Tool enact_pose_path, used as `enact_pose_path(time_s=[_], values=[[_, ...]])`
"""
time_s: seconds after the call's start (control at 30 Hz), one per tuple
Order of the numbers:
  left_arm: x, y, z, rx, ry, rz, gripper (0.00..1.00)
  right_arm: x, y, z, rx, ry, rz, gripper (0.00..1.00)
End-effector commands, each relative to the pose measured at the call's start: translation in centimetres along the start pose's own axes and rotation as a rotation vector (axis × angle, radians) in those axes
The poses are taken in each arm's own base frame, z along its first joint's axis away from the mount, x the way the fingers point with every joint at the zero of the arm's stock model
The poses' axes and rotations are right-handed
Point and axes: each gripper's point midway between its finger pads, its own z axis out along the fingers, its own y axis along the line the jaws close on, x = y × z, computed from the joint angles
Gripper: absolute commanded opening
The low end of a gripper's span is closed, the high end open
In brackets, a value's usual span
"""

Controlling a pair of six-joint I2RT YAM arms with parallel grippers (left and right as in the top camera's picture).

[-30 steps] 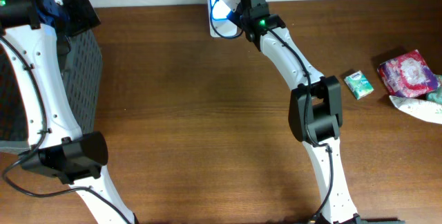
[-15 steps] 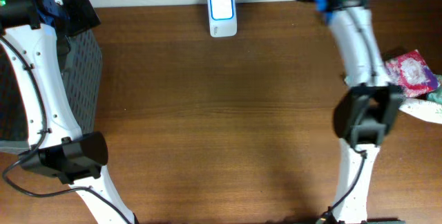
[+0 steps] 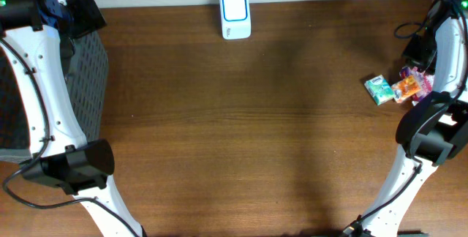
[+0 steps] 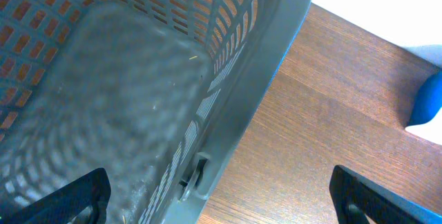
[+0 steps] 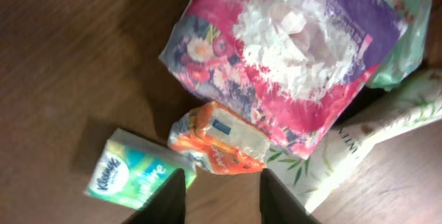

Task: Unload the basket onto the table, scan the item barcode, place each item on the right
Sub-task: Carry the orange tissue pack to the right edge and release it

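Observation:
The white scanner (image 3: 235,14) with its lit blue window stands at the table's far edge, centre. An orange pack (image 5: 221,141) lies on the table (image 3: 241,120) at the right, also seen from overhead as the orange pack (image 3: 406,88). My right gripper (image 5: 222,203) hovers just short of it, jaws apart with only bare wood between them. My left gripper (image 4: 221,203) is wide open over the rim of the grey basket (image 4: 103,99) and holds nothing.
A green Kleenex pack (image 5: 138,172) lies left of the orange one. A pink floral pack (image 5: 283,51), a white leaf-print pack (image 5: 359,148) and a green bag (image 5: 407,16) crowd the right edge. The basket (image 3: 84,83) fills the left edge.
My right arm has swung from the scanner to the table's right side. Its jaws have parted, and the orange pack now lies beside the Kleenex pack. The left arm has not moved.

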Motion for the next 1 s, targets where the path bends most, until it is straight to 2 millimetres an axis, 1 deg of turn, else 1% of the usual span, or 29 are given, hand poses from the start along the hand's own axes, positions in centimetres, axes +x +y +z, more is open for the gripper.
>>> enact_pose_path(time_s=[0.0,0.07,0.1,0.13,0.17,0.2,0.23,0.27,0.3,0.33,0.37,0.4,0.43,0.47,0.5,0.53,0.57,0.63,0.67,0.7,0.73,0.77,0.8,0.9,0.97], values=[[-0.2,0.1,-0.4,0.008,-0.009,-0.01,0.99,0.6,0.0,-0.4,0.004,0.017,-0.005,0.33],[-0.2,0.1,-0.4,0.007,-0.009,-0.01,0.99,1.2,0.4,-0.9,-0.004,0.03,-0.018,0.33],[-0.2,0.1,-0.4,0.007,-0.009,-0.01,0.99,1.4,0.6,-1.5,-0.006,0.028,-0.025,0.33],[-0.2,0.1,-0.4,0.008,-0.009,-0.01,0.99,1.6,0.9,-2.6,-0.011,0.017,-0.035,0.34],[-0.2,0.1,-0.4,0.007,-0.009,-0.01,0.99,1.6,1.6,-5.0,-0.029,-0.031,-0.048,0.34],[-0.2,0.1,-0.3,0.007,-0.008,-0.01,0.99,1.7,2.0,-6.5,-0.042,-0.062,-0.057,0.35],[-0.2,0.1,-0.4,0.008,-0.009,-0.01,0.99,1.8,2.7,-9.0,-0.065,-0.111,-0.069,0.4],[-0.2,0.1,-0.4,0.007,-0.009,-0.01,0.99,2.4,3.6,-12.6,-0.106,-0.18,-0.091,0.5],[-0.2,0.1,-0.4,0.007,-0.009,-0.01,0.99,3.1,4.4,-15.3,-0.143,-0.23,-0.111,0.54],[-0.2,0.1,-0.4,0.007,-0.009,-0.01,0.99,4.2,5.0,-18.3,-0.173,-0.279,-0.135,0.63],[-0.2,0.1,-0.4,0.007,-0.009,-0.01,0.99,5.3,5.3,-20.3,-0.192,-0.307,-0.154,0.7],[-0.2,0.1,-0.4,0.007,-0.009,-0.01,0.99,7.4,5.4,-22.9,-0.214,-0.331,-0.19,0.74],[-0.2,0.1,-0.4,0.007,-0.009,-0.01,0.99,8.4,5.4,-23.8,-0.221,-0.335,-0.206,0.75],[-0.2,0.1,-0.4,0.008,-0.009,-0.01,0.99,9.8,5.4,-25.0,-0.23,-0.339,-0.231,0.75],[-0.2,0.1,-0.4,0.007,-0.009,-0.01,0.99,11.6,5.6,-26.5,-0.248,-0.349,-0.267,0.81],[-0.2,0.1,-0.4,0.007,-0.009,-0.01,0.99,12.9,5.9,-27.7,-0.267,-0.369,-0.296,0.86],[-0.2,0.1,-0.4,0.007,-0.009,-0.01,0.99,14.2,6.1,-28.5,-0.28,-0.386,-0.325,0.88],[-0.2,0.1,-0.3,0.007,-0.008,-0.01,0.99,16.0,6.3,-29.0,-0.291,-0.388,-0.366,0.93],[-0.2,0.1,-0.4,0.007,-0.009,-0.01,0.99,17.0,6.1,-28.7,-0.275,-0.386,-0.386,0.97],[-0.2,0.1,-0.4,0.007,-0.009,-0.01,0.99,18.2,5.6,-27.8,-0.25,-0.385,-0.406,0.99],[-0.2,0.1,-0.4,0.007,-0.009,-0.01,0.99,18.9,5.5,-27.2,-0.254,-0.387,-0.413,0.99],[-0.2,0.1,-0.4,0.007,-0.009,-0.01,0.99,20.0,4.9,-26.2,-0.265,-0.404,-0.411,0.99],[-0.2,0.1,-0.4,0.008,-0.009,-0.01,0.99,20.9,4.2,-25.8,-0.291,-0.451,-0.409,0.99],[-0.2,0.1,-0.4,0.007,-0.009,-0.01,0.99,22.9,2.6,-25.2,-0.364,-0.558,-0.371,0.99],[-0.2,0.1,-0.4,0.007,-0.009,-0.01,0.99,25.0,1.1,-23.5,-0.364,-0.559,-0.37,0.99]])
